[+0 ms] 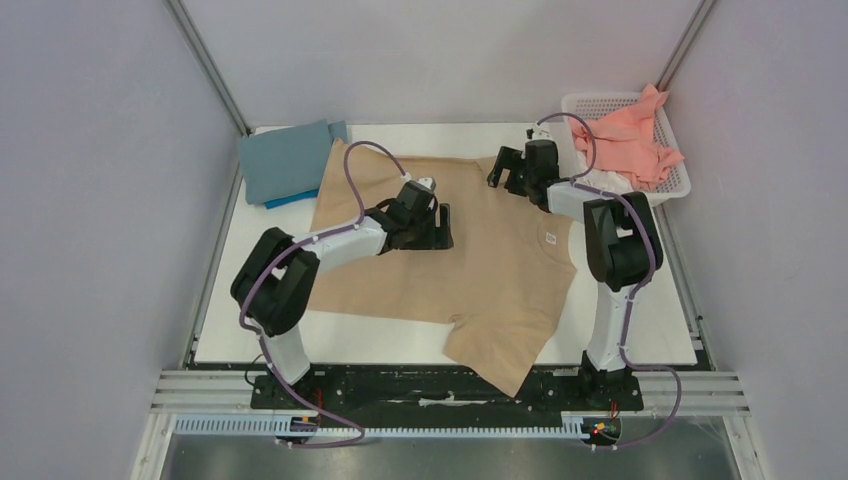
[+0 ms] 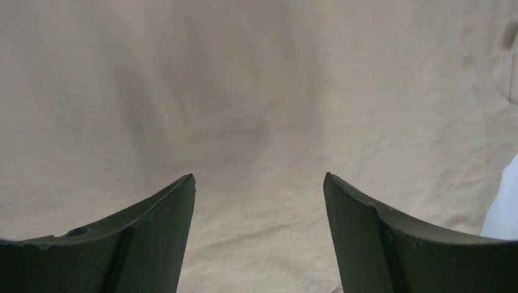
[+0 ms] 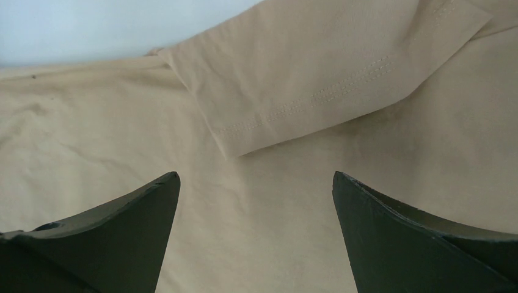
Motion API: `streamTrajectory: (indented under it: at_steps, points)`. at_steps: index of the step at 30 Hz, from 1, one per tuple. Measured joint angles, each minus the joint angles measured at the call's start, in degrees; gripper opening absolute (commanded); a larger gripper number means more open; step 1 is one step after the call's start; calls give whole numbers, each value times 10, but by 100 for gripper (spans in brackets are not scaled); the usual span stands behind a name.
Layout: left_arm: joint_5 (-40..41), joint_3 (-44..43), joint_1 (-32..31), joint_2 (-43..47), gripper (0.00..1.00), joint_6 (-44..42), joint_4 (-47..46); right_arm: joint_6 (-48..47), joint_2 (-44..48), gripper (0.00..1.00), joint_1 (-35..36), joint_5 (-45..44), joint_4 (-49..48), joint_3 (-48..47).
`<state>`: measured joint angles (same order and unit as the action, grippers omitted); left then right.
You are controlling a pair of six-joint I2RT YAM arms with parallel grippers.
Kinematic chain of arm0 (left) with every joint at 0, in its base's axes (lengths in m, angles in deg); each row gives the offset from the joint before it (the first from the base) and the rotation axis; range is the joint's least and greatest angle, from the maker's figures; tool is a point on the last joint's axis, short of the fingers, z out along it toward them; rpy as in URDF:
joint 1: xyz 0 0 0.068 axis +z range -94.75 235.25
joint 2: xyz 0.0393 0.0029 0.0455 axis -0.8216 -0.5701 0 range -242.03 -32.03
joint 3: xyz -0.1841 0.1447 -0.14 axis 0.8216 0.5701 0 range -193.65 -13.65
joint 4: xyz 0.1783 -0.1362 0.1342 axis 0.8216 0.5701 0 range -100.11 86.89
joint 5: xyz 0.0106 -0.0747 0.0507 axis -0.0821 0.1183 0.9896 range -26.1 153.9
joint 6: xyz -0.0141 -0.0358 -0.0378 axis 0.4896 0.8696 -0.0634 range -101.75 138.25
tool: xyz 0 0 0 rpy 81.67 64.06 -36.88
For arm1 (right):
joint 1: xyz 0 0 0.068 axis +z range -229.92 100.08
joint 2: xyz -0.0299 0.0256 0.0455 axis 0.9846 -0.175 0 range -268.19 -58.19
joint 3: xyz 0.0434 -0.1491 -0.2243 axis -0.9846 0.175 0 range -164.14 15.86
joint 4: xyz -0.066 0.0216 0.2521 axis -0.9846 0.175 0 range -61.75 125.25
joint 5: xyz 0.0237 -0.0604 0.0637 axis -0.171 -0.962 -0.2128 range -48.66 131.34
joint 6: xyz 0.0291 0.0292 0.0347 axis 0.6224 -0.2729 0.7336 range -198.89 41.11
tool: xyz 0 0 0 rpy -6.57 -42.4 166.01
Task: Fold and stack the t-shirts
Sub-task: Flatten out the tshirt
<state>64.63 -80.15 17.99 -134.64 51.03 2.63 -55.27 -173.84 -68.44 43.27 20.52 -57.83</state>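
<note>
A beige-tan t-shirt [image 1: 500, 270] lies spread across the middle of the white table [image 1: 250, 330], with one sleeve hanging over the near edge. My left gripper [image 1: 442, 226] is open and empty, low over the shirt's middle; in the left wrist view its jaws [image 2: 259, 183] stand wide above plain beige cloth [image 2: 256, 91]. My right gripper [image 1: 504, 167] is open and empty over the shirt's far right part; in the right wrist view [image 3: 256, 180] a folded-in sleeve [image 3: 317, 79] lies just ahead of it. A folded grey-blue shirt [image 1: 285, 160] rests on a bright blue one [image 1: 292, 200] at the far left.
A white lattice basket [image 1: 680, 185] stands at the far right corner with a salmon pink shirt [image 1: 635, 135] heaped in it. Grey walls close in both sides. A metal rail [image 1: 450, 385] runs along the near edge by the arm bases.
</note>
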Motion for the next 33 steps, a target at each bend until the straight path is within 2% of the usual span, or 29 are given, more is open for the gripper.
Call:
streamTrajectory:
  at_steps: [6,14,24,28,31,33]
  points:
    - [-13,36,-17,-2,82,0,-27,13,-46,98,0,0,-6,-30]
    - [-10,108,-16,12,82,13,-104,29,-150,98,0,2,-62,-156]
    - [-24,134,-13,15,82,18,-163,60,-360,98,0,-46,-185,-444]
    - [-24,133,-13,15,82,18,-163,52,-355,98,0,-63,-213,-442]
    - [-24,125,-13,15,83,19,-152,27,-298,98,0,-64,-200,-377]
    - [-24,111,-14,13,83,19,-129,4,-243,98,2,-63,-155,-329]
